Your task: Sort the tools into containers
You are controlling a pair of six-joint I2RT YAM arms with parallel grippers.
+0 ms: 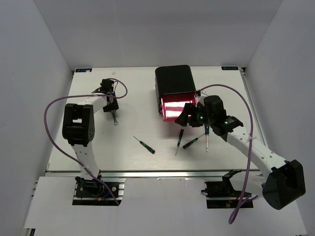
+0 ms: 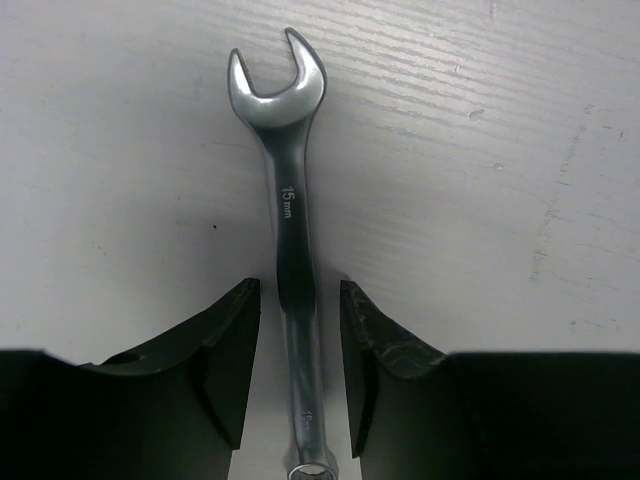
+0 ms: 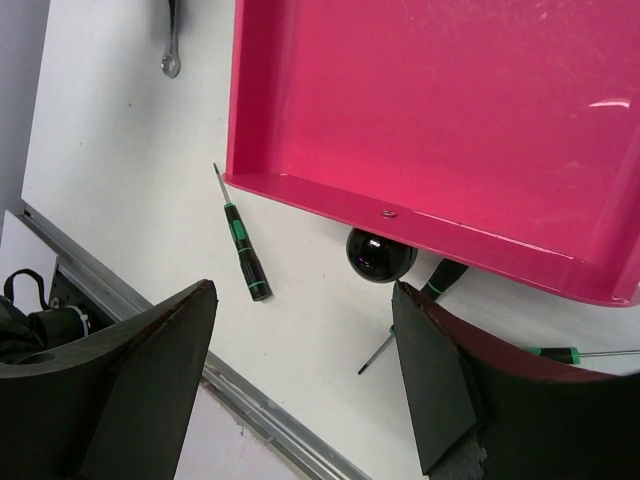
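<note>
A silver wrench (image 2: 290, 190) lies on the white table and runs between my left gripper's (image 2: 300, 305) fingers; a thin gap shows on each side, so the jaws are open around its shank. From above, the wrench (image 1: 114, 118) sticks out below the left gripper (image 1: 112, 105). The black box (image 1: 173, 81) has a pink drawer (image 3: 450, 110) pulled out and empty. My right gripper (image 3: 305, 300) is open just in front of its black knob (image 3: 380, 255), not touching it. Several thin black-and-green screwdrivers (image 1: 145, 144) (image 1: 179, 139) (image 1: 192, 142) (image 1: 206, 136) lie on the table.
One screwdriver (image 3: 245, 250) lies left of the knob, and others (image 3: 440, 282) poke out from under the drawer front. The table's metal front rail (image 3: 250, 405) runs well clear of my right fingers. Purple cables loop over both arms.
</note>
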